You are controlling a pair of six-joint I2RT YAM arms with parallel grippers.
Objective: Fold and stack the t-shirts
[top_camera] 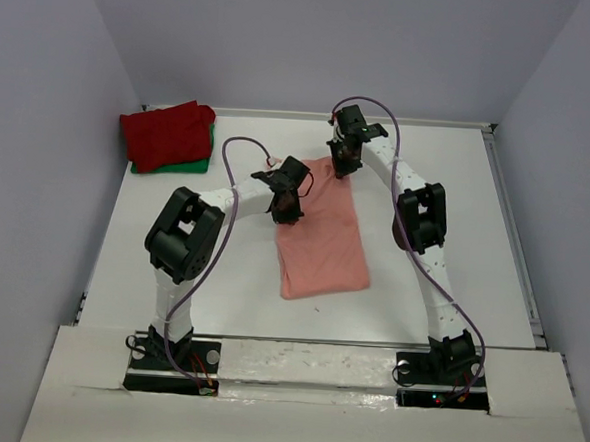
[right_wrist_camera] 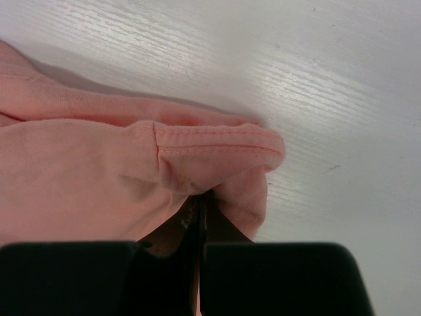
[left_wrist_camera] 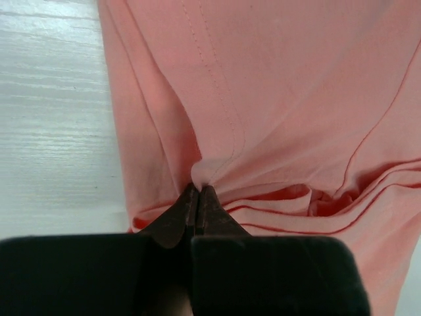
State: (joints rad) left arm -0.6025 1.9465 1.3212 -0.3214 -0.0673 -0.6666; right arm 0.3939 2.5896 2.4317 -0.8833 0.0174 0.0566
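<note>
two hands are pinched shut on the salmon-pink t-shirt (top_camera: 325, 248) lying mid surface (top_camera: 455, 221): left hand (top_camera: 283, 212) holds the middle of its left edge and right hand (top_camera: 342, 167) its far right corner, i'd guess so it folds over evenly.

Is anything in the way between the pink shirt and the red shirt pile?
Nothing visible lies on the table between the salmon-pink t-shirt and the dark red t-shirt atop the green t-shirt; only the left arm crosses there.

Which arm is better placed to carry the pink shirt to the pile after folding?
Probably left: both jaws pinch the salmon-pink t-shirt, but the dark red t-shirt pile lies on the left side.
</note>
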